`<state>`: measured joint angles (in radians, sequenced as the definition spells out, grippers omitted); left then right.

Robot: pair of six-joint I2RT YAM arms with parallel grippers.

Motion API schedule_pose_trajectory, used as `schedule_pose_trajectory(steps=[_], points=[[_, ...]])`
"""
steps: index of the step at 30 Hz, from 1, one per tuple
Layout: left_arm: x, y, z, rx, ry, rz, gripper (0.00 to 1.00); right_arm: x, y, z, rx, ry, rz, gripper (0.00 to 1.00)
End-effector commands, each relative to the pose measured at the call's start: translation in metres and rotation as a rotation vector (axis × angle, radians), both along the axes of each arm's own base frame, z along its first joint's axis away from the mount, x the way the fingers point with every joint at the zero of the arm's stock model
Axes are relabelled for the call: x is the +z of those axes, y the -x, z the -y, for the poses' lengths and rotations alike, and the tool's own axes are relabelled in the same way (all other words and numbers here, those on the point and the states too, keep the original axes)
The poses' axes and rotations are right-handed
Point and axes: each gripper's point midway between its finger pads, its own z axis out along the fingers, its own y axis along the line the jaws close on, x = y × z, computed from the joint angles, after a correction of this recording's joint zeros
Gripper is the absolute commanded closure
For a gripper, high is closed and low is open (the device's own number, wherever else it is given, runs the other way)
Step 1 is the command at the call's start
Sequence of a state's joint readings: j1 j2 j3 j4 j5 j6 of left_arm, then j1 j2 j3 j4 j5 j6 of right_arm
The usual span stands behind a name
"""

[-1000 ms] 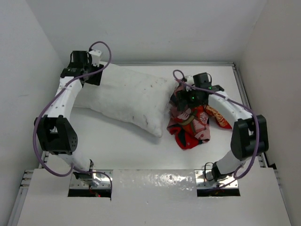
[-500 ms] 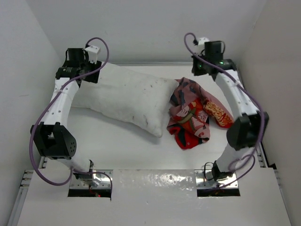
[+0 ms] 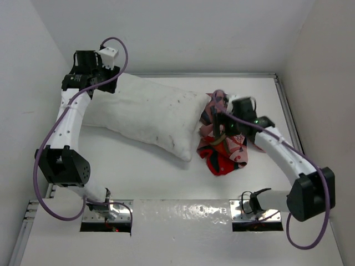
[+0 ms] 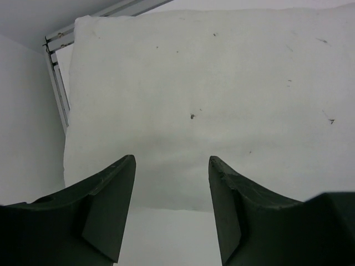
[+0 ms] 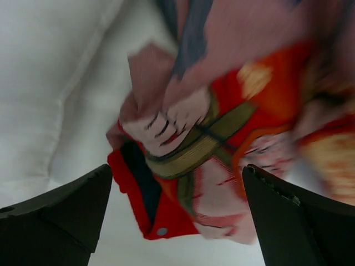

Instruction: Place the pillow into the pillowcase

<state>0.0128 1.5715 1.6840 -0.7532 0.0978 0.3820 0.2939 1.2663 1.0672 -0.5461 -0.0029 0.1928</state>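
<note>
Pillow (image 3: 150,113): big, white and puffy. It lies on the table (image 3: 144,177), slanting from the far left corner toward the middle.
Pillowcase (image 3: 222,160): a red crumpled heap just right of the pillow, touching the pillow's right corner. Some pink inside shows.
Left gripper (image 4: 172,166): over the pillow's far left end, fingers apart, holding nothing.
Right gripper (image 5: 175,177): right above the pillowcase heap, fingers spread wide, holding nothing. Its view is blurry.
In the way: the right arm hides the top part of the heap in the view from above.
Around: white walls on three sides, a metal rail (image 4: 58,83) beside the pillow's corner, and a purple cable (image 3: 55,130) looping along each arm.
</note>
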Motion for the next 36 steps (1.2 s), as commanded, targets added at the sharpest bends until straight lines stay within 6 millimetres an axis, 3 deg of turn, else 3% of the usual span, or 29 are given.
schedule_pose_trajectory(steps=[1,6,9,10,13,16,18,19,20,22,23,24,25,26,27,28,29,30,31,33,35,36], points=[[0.017,0.003,0.006,-0.024,0.017,0.033,0.46,-0.055,0.021,-0.011,-0.156,-0.123,-0.068,0.01],[0.017,0.015,0.006,-0.022,0.022,0.037,0.46,-0.099,0.013,-0.025,-0.172,-0.210,-0.067,0.01],[0.020,0.022,0.006,-0.018,0.020,0.049,0.46,-0.106,-0.006,-0.028,-0.187,-0.216,-0.024,0.10],[0.019,0.024,0.006,-0.017,0.019,0.045,0.46,-0.099,-0.019,-0.029,-0.192,-0.226,0.028,0.14],[0.023,0.033,0.002,-0.006,0.002,0.061,0.46,-0.104,-0.032,-0.023,-0.208,-0.183,0.056,0.37],[0.024,0.041,-0.002,0.006,-0.016,0.071,0.45,-0.113,-0.037,-0.006,-0.236,-0.108,0.040,0.99],[0.025,0.046,-0.003,0.009,-0.027,0.076,0.45,-0.101,-0.035,0.002,-0.227,-0.070,0.044,1.00],[0.025,0.047,-0.004,0.008,-0.028,0.076,0.45,-0.091,-0.033,0.004,-0.214,-0.061,0.058,1.00],[0.027,0.049,-0.004,0.007,-0.031,0.082,0.45,-0.058,-0.033,0.004,-0.196,-0.076,0.137,1.00],[0.029,0.051,-0.003,-0.003,-0.037,0.086,0.45,-0.013,-0.026,0.012,-0.181,-0.053,0.208,1.00],[0.030,0.051,-0.002,-0.008,-0.036,0.091,0.45,0.029,-0.019,0.016,-0.172,-0.071,0.300,1.00],[0.033,0.050,-0.001,-0.018,-0.033,0.099,0.45,0.044,-0.007,0.021,-0.142,-0.032,0.301,1.00],[0.036,0.050,0.001,-0.028,-0.028,0.106,0.46,0.094,-0.004,0.018,-0.111,-0.058,0.384,1.00],[0.036,0.049,0.003,-0.037,-0.023,0.106,0.45,0.126,0.009,0.020,-0.083,-0.064,0.441,1.00],[0.043,0.047,0.007,-0.058,-0.010,0.123,0.45,0.136,0.025,0.023,-0.042,-0.027,0.409,1.00],[0.046,0.046,0.009,-0.065,-0.004,0.130,0.45,0.186,0.035,0.022,-0.011,-0.055,0.487,1.00],[0.046,0.044,0.011,-0.073,0.003,0.125,0.45,0.203,0.046,0.017,0.034,-0.072,0.497,1.00],[0.056,0.042,0.014,-0.086,0.016,0.146,0.45,0.208,0.058,0.019,0.046,-0.064,0.458,1.00],[0.060,0.040,0.016,-0.092,0.022,0.154,0.45,0.245,0.067,0.022,0.044,-0.084,0.526,1.00],[0.070,0.035,0.020,-0.107,0.042,0.174,0.45,0.276,0.073,0.017,0.082,-0.104,0.570,1.00],[0.072,0.031,0.035,-0.154,0.056,0.177,0.44,0.286,0.061,0.019,0.078,-0.070,0.601,1.00],[0.077,0.030,0.039,-0.165,0.057,0.188,0.43,0.286,0.036,0.024,0.037,-0.011,0.625,1.00]])
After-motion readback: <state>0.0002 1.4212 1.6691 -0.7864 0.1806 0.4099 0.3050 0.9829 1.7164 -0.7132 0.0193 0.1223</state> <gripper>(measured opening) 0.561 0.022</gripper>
